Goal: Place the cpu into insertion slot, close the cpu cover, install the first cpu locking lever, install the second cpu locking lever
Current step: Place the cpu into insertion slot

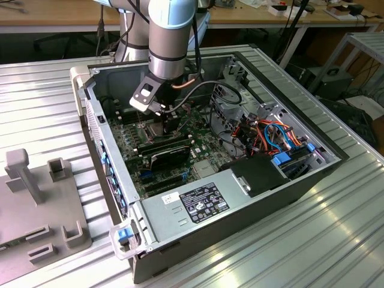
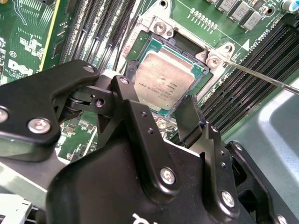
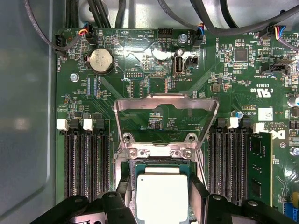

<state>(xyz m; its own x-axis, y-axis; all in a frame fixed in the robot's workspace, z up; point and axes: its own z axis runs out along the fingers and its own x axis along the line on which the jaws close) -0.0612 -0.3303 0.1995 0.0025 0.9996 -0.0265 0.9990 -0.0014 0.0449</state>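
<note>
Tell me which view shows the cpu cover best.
The first wrist view: the cover stands open, its whole frame and window against the board. The second wrist view catches its hinge end beside the cpu; in the exterior view it is too small to tell.

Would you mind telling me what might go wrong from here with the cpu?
The pincer sits right at the cpu lying in the insertion slot; a sideways nudge might unseat it and bend pins. The cpu cover is folded back open, so nothing clamps the chip. Memory slots crowd both sides, leaving little clearance.
</note>
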